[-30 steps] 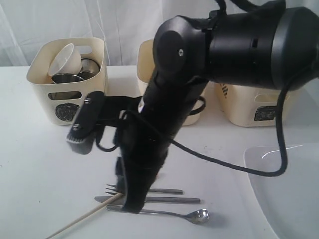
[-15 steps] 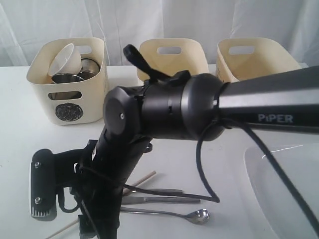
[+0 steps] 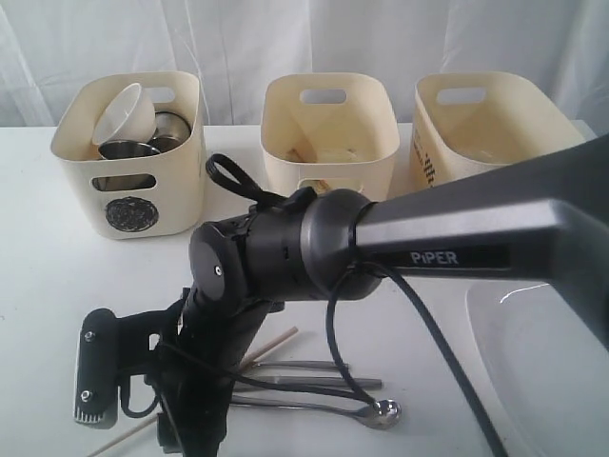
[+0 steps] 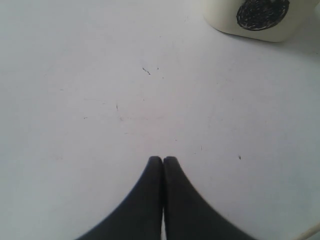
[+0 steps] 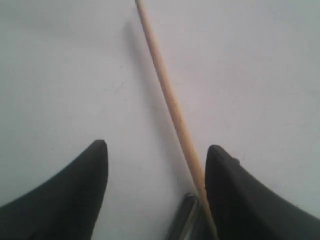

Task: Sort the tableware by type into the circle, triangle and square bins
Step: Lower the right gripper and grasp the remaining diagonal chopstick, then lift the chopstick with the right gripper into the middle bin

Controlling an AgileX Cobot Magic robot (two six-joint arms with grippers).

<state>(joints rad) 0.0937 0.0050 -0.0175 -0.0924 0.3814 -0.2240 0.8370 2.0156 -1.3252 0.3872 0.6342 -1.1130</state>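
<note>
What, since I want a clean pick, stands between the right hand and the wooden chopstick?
Nothing visible does: the right hand is open, the chopstick lying on the table between its fingers, close to one. A steel cutlery handle ends beside the chopstick there and might get pinched too.

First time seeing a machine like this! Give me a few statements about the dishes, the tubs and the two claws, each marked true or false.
1. The small white bowl sits in the cream plastic tub marked with a circle. True.
2. The left gripper is wide open. False: it is shut and holds nothing.
3. A wooden chopstick lies between the open jaws of the right gripper. True.
4. The steel spoon is inside a tub. False: it lies on the white table.
</note>
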